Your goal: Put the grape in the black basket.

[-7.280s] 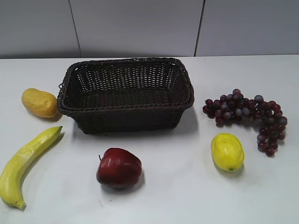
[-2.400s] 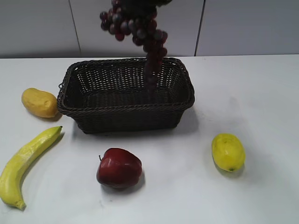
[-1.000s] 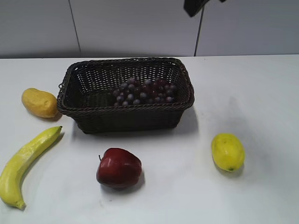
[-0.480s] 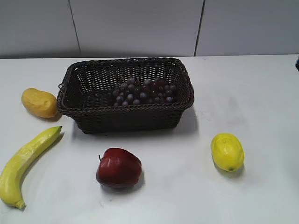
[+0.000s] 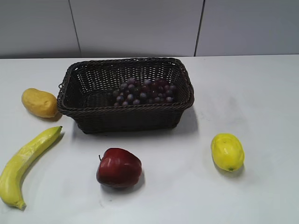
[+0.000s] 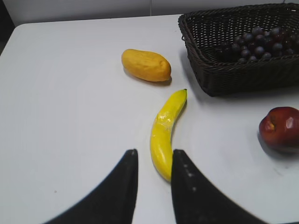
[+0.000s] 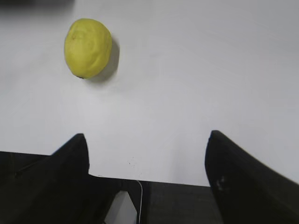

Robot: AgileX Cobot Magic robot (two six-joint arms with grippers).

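Note:
The grape (image 5: 145, 91), a dark red-purple bunch, lies inside the black basket (image 5: 126, 108), toward its right half. Both also show at the top right of the left wrist view: the grape (image 6: 261, 44) and the black basket (image 6: 219, 74). No gripper shows in the exterior view. My left gripper (image 6: 154, 151) hovers over the table near the banana's end, jaws a little apart and empty. My right gripper (image 7: 147, 137) is wide open and empty above the table's front edge, far from the basket.
A yellow banana (image 5: 25, 161) and an orange-yellow mango (image 5: 39, 102) lie left of the basket. A red apple (image 5: 119, 167) sits in front of it. A lemon (image 5: 227, 151) lies front right and shows in the right wrist view (image 7: 88, 46).
The grape went from the table's right side, up over the basket, then down into it. The right arm has since left the exterior view.

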